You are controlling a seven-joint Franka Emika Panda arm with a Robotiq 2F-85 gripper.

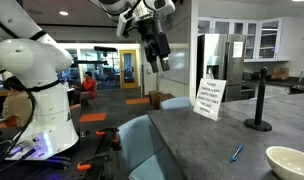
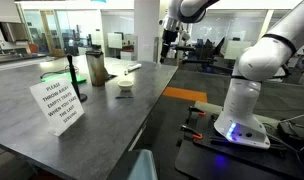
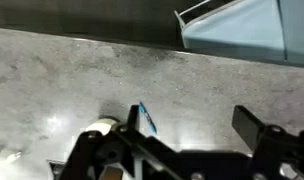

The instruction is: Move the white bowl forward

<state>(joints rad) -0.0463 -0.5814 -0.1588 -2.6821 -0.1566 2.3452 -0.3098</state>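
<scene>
The white bowl sits on the grey table at the bottom right edge of an exterior view, partly cut off by the frame. It also shows as a small pale bowl mid-table in an exterior view. My gripper hangs high in the air, well above the table and far from the bowl; it also shows in an exterior view. In the wrist view the gripper is open and empty, looking down on the table top. The bowl is partly hidden in the wrist view.
A blue pen lies on the table and shows between the fingers. An upright white paper sign, a black post and a metal tumbler stand on the table. Blue chairs flank the table edge.
</scene>
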